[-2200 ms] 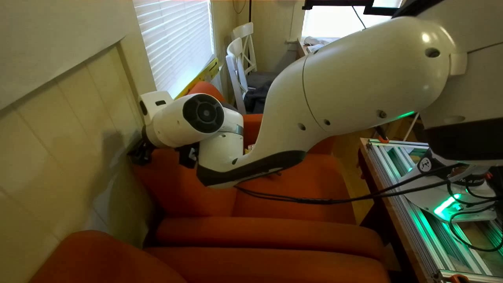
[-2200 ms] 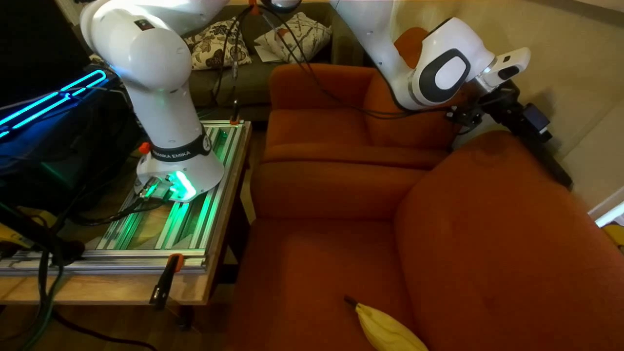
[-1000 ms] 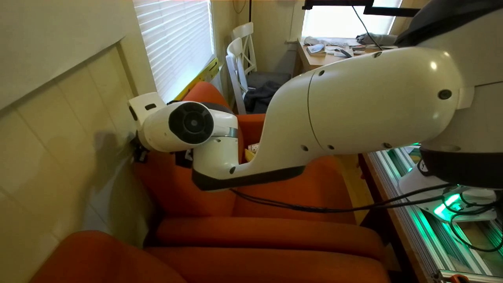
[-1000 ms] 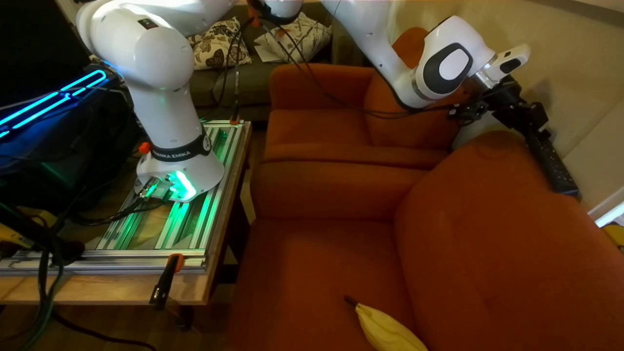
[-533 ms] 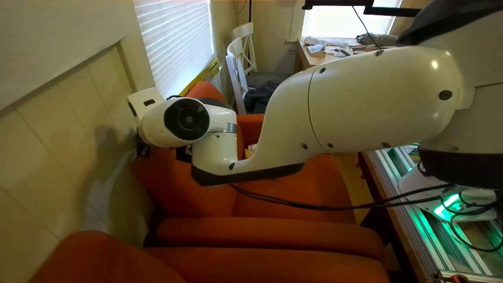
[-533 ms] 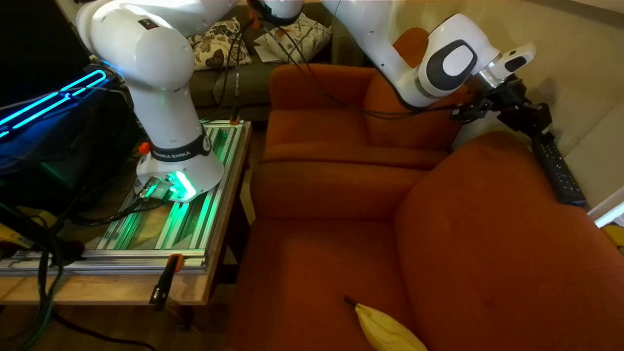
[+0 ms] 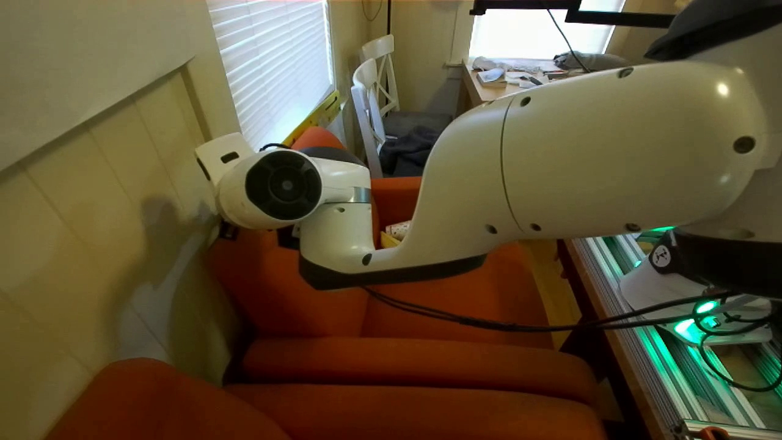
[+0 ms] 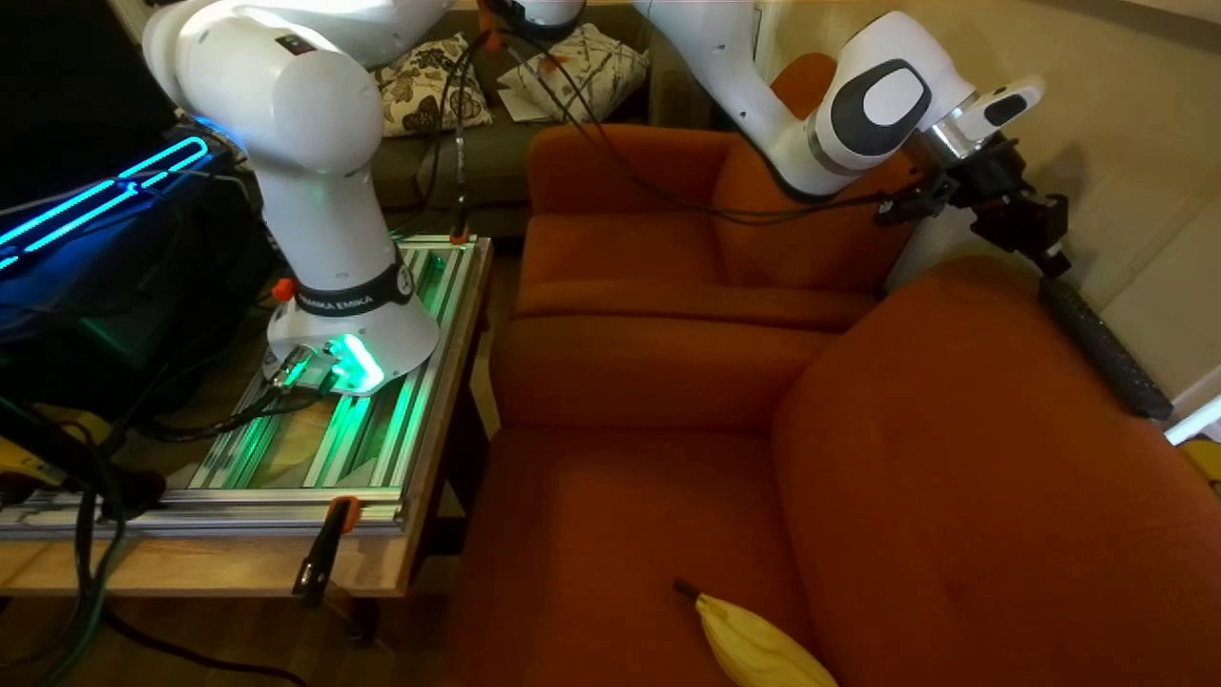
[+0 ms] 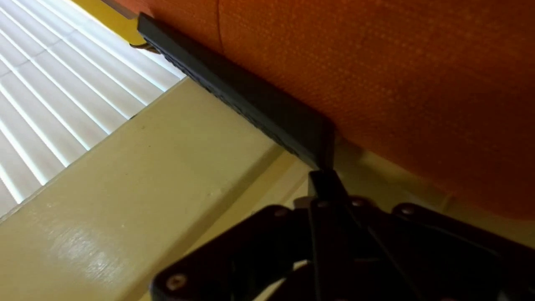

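A long black remote control (image 8: pixel 1105 349) lies slanted along the top of the orange sofa's backrest (image 8: pixel 954 458), beside the wall. In the wrist view the remote (image 9: pixel 242 90) stretches away to the upper left, between the orange fabric and the cream wall. My gripper (image 9: pixel 326 177) is shut, its fingertips together at the remote's near end. No part of the remote shows between them, and whether they touch it I cannot tell. In an exterior view the gripper (image 8: pixel 1056 263) sits just above the remote's upper end. Elsewhere most of the gripper (image 7: pixel 228 231) hides behind the wrist.
A yellow banana-shaped thing (image 8: pixel 758 644) lies on the sofa seat. The cream wall (image 9: pixel 146 167) and window blinds (image 9: pixel 54 83) are close by the gripper. A yellow bar (image 7: pixel 311 122) runs along the sill. The arm's base stands on a metal-framed table (image 8: pixel 410 534).
The remote, earlier between the fingers, has slid down and away from them, toward the lower right in an exterior view. The jaws have closed together, and the arm has shifted slightly.
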Controlling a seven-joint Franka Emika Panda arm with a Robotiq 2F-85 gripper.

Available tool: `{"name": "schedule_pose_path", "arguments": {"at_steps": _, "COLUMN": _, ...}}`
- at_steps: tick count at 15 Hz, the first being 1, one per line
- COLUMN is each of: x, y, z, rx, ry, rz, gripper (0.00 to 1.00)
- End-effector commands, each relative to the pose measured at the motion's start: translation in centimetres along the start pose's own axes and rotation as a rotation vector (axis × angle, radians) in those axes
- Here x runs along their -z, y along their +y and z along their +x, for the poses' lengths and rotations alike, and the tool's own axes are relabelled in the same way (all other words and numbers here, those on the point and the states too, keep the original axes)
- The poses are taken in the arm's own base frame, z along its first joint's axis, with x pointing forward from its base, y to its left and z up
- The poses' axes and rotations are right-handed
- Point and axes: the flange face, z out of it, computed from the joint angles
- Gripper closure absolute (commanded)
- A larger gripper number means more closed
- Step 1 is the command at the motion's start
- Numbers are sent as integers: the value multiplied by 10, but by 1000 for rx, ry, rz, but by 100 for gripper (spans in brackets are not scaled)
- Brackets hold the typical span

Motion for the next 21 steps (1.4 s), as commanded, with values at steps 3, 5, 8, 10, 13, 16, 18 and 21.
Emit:
{"name": "schedule_pose_path", "arguments": {"at_steps": 3, "x": 16, "y": 11, "z": -16, "rx": 37, "ry": -57, "rz": -26, "gripper": 100}}
{"name": "schedule_pose_path", "arguments": {"at_steps": 5, "x": 19, "y": 14, "z": -19, "rx": 45, "ry": -63, "rz": -29, "gripper": 100}}
{"name": "schedule_pose_path", "arguments": {"at_steps": 8, "x": 23, "y": 21, "z": -26, "rx": 68, "ry": -74, "rz": -40, "gripper": 100}}
{"name": "schedule_pose_path", "arguments": {"at_steps": 10, "x": 23, "y": 26, "z": -33, "rx": 83, "ry": -92, "rz": -49, "gripper": 100}}
{"name": "schedule_pose_path", "arguments": {"at_steps": 13, "x": 24, "y": 34, "z": -39, "rx": 75, "ry": -116, "rz": -45, "gripper": 100}}
{"name": "schedule_pose_path", "arguments": {"at_steps": 16, "x": 37, "y": 44, "z": -31, "rx": 13, "ry": -117, "rz": 9, "gripper": 67}}
{"name": "schedule_pose_path", "arguments": {"at_steps": 18, "x": 44, "y": 49, "z": -24, "rx": -15, "ry": -118, "rz": 29, "gripper": 53}}
{"name": "schedule_pose_path", "arguments": {"at_steps": 21, "x": 48, "y": 50, "z": -13, "rx": -41, "ry": -123, "rz": 21, "gripper": 32}}
